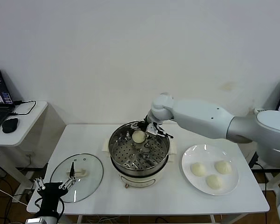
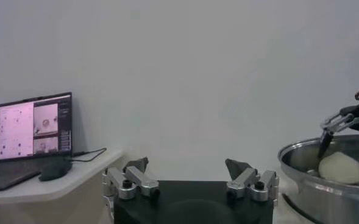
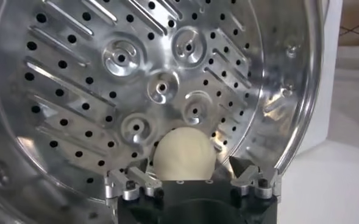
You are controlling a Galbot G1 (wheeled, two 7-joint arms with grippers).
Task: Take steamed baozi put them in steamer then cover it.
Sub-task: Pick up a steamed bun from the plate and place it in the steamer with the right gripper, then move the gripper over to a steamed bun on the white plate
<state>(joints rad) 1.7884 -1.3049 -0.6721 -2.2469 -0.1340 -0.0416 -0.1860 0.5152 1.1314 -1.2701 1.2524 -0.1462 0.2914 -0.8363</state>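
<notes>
Now the right gripper (image 1: 147, 131) hangs over the steamer (image 1: 139, 151), jaws spread, a baozi (image 1: 138, 136) just below — first bun placed. Next: three on the plate (image 1: 210, 175) beside it. Left gripper (image 1: 53, 186) (open, empty) waits near the cover (image 1: 77, 177).

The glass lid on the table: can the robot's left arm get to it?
Probably yes. The left tool is held open, well higher than the glass lid, whose handle faces up, with nothing between them.
</notes>
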